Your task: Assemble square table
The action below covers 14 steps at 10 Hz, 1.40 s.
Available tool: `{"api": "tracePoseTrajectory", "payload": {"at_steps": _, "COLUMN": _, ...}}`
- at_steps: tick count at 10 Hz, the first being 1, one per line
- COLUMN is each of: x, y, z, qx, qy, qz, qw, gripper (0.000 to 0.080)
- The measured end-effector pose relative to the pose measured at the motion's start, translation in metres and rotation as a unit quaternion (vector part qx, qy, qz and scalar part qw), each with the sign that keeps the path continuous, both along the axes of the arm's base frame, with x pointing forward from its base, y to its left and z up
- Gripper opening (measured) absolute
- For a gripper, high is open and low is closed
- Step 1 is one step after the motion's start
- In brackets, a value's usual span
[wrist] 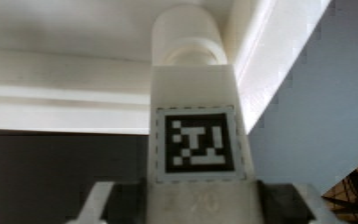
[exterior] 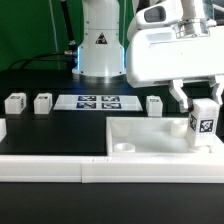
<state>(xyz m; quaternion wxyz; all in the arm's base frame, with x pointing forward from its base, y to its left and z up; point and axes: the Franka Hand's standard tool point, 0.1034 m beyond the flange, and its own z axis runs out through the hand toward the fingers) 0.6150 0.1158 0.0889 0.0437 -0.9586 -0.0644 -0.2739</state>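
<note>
Gripper: the gripper [exterior: 202, 108] is closed on the held leg [exterior: 203, 125], with one finger on each side of it. In the wrist view, the gripper [wrist: 197, 200] pinches the leg's near end just below its tag.
Held leg, place: it is at about 3 o'clock in the exterior view, upright, over the 4 o'clock corner of the tabletop [exterior: 140, 135].
Tabletop, place: it lies flat on the black table [exterior: 60, 135] at 4 to 5 o'clock, just behind the border wall [exterior: 50, 165].
Other legs: the third leg [exterior: 154, 105] stands at 12 o'clock of the tabletop. The second leg [exterior: 42, 102] and the leftmost leg [exterior: 15, 102] stand well apart from it at 9 to 10 o'clock, past the marker board [exterior: 97, 101].
Handling: the held leg [wrist: 201, 100] looks like stiff, light plastic with smooth faces, so it is probably slippery. Its flat sides suit the pads better than the rounded far end. A grip set high on the leg leaves that end free for a socket.
Slab handling: it is rigid and broad, and likely to slide if pushed sideways.
Hidden: I cannot tell whether the leg's lower end touches the slab or hangs above it.
Cut off: the wrist view crops the fingers at the frame edge, and its background is blurred. A white block [exterior: 2, 128] at 9 o'clock is cropped, so it cannot be identified.
</note>
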Motion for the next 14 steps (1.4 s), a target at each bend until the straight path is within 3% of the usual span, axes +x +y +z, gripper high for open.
{"api": "tracePoseTrajectory", "payload": {"at_steps": 1, "x": 0.0, "y": 0.0, "z": 0.0, "qx": 0.0, "qy": 0.0, "qz": 0.0, "qw": 1.0, "gripper": 0.0291}}
{"api": "tracePoseTrajectory", "payload": {"at_steps": 2, "x": 0.0, "y": 0.0, "z": 0.0, "qx": 0.0, "qy": 0.0, "qz": 0.0, "qw": 1.0, "gripper": 0.0485}}
{"api": "tracePoseTrajectory", "payload": {"at_steps": 3, "x": 0.0, "y": 0.0001, "z": 0.0, "qx": 0.0, "qy": 0.0, "qz": 0.0, "qw": 1.0, "gripper": 0.0596}}
{"api": "tracePoseTrajectory", "payload": {"at_steps": 4, "x": 0.0, "y": 0.0001, "z": 0.0, "qx": 0.0, "qy": 0.0, "qz": 0.0, "qw": 1.0, "gripper": 0.0633}}
{"api": "tracePoseTrajectory", "payload": {"at_steps": 10, "x": 0.0, "y": 0.0, "z": 0.0, "qx": 0.0, "qy": 0.0, "qz": 0.0, "qw": 1.0, "gripper": 0.0649}}
{"api": "tracePoseTrajectory", "payload": {"at_steps": 13, "x": 0.0004, "y": 0.0032, "z": 0.0012, "qx": 0.024, "qy": 0.056, "qz": -0.04, "qw": 0.997, "gripper": 0.0649}}
{"api": "tracePoseTrajectory", "payload": {"at_steps": 14, "x": 0.0081, "y": 0.0038, "z": 0.007, "qx": 0.029, "qy": 0.058, "qz": -0.046, "qw": 0.997, "gripper": 0.0649}}
